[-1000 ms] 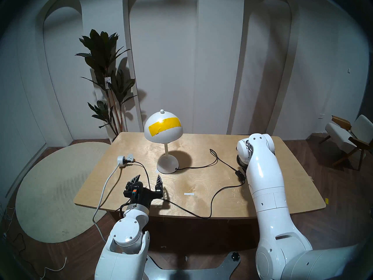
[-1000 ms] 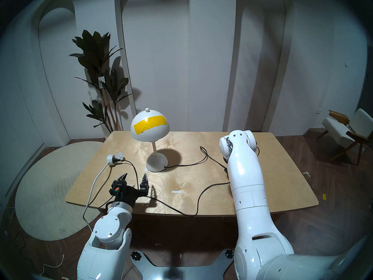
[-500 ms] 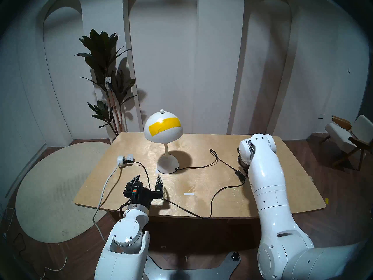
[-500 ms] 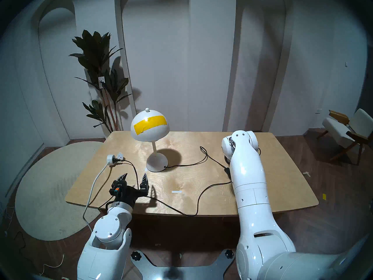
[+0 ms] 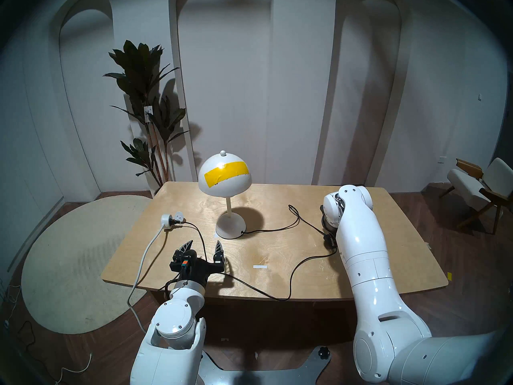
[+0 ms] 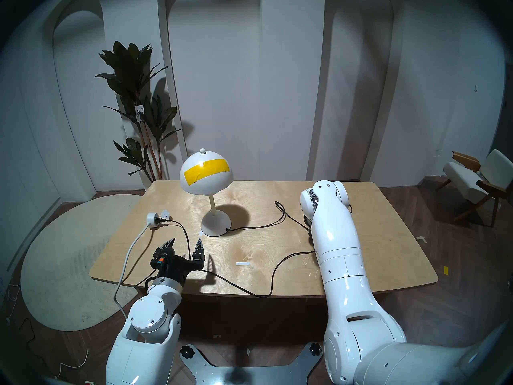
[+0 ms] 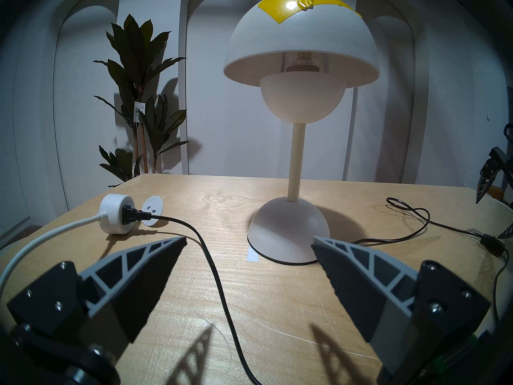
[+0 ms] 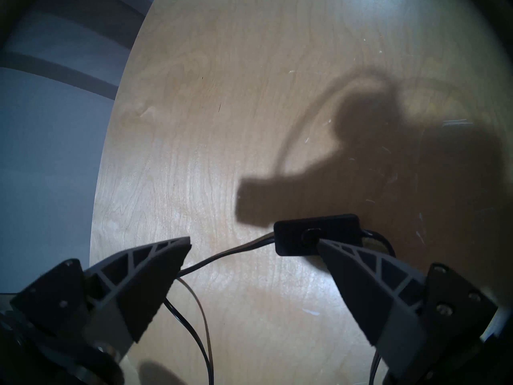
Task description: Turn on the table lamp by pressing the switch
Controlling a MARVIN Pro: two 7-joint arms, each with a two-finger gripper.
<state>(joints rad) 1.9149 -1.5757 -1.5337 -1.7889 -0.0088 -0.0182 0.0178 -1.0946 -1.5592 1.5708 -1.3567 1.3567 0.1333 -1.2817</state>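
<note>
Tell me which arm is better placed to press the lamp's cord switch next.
The right. The right gripper is open with one fingertip at the button of the inline switch. The left gripper sits open near the lamp base, far from that switch.

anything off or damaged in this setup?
The white mushroom-shaped table lamp has a wrinkled yellow tape strip stuck askew across its shade. The round white socket has its cover disc propped beside it. Nothing spilled.

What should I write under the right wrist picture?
Open right claw, one fingertip at the black inline switch on the wooden table.
</note>
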